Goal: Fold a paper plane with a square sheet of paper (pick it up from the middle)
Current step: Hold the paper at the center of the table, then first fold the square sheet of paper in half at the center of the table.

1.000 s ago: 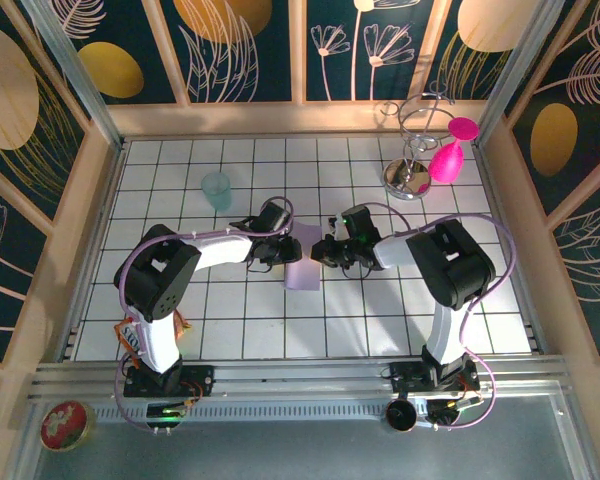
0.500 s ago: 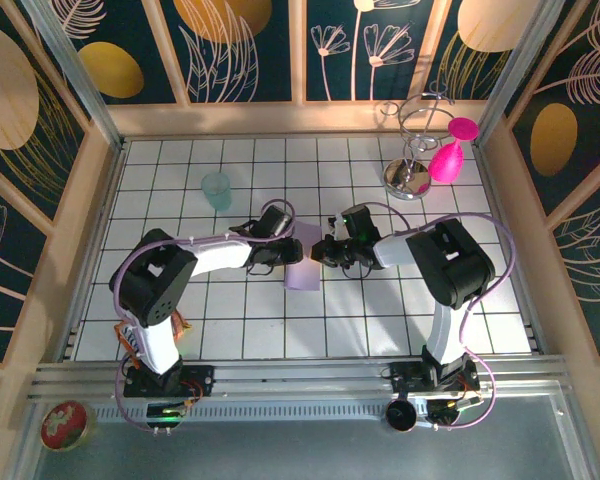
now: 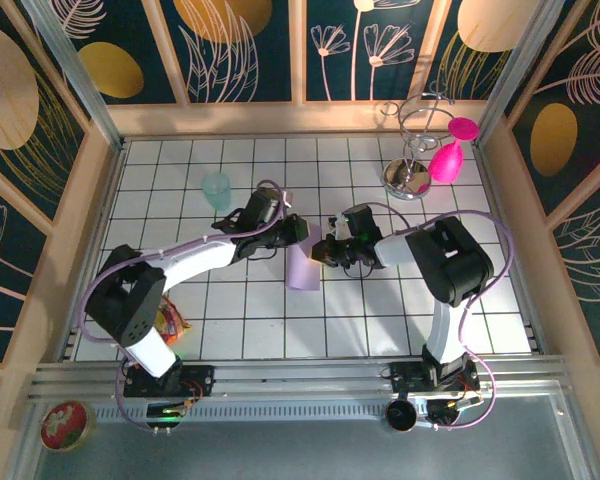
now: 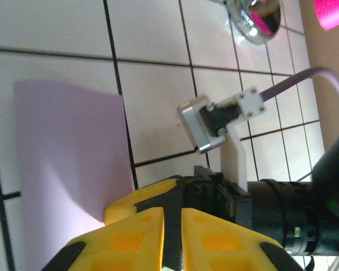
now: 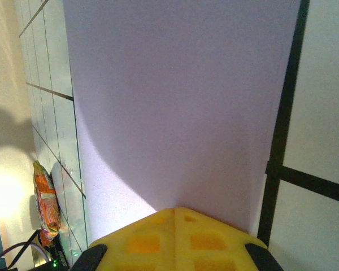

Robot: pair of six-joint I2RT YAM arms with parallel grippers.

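You have one pale lilac paper sheet (image 3: 302,268) at mid-table (image 3: 380,320) — your right fingers (image 5: 141,243) clamp its edge; your left fingers (image 4: 130,237) are nearly together, their hold unclear.

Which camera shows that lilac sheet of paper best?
The top external view: it shows the lilac sheet nearly whole, between the two arms. The right wrist view shows its surface close up but cropped; the left wrist view, one part.

Bright warm light fell on the tiled floor (image 3: 380,300), shadows soft; a curved shadow crossed the sheet of paper (image 5: 175,101), and the left gripper (image 4: 165,214) looked blurred close up
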